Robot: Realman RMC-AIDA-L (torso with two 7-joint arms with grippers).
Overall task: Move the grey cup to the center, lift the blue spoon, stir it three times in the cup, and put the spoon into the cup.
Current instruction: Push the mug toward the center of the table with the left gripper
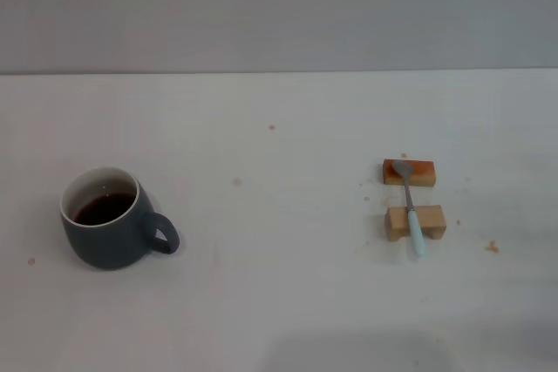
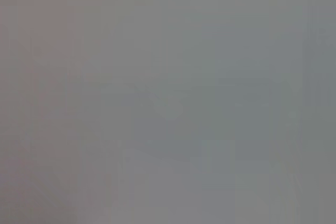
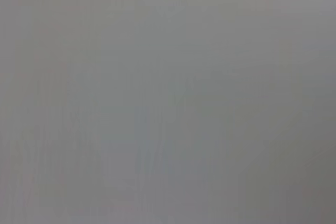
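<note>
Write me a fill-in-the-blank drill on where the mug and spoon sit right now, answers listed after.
1. The grey cup stands on the robot's ____ side of the table.
2. The blue spoon lies across two small wooden ____.
3. The cup's handle points toward the robot's ____.
4. The liquid inside the cup is dark ____.

Missing words: left; blocks; right; brown

Neither gripper shows in any view.

grey cup [image 1: 103,228] left on table [image 1: 279,302], blue spoon [image 1: 410,206] right, across two wooden blocks [image 1: 416,222]
</note>
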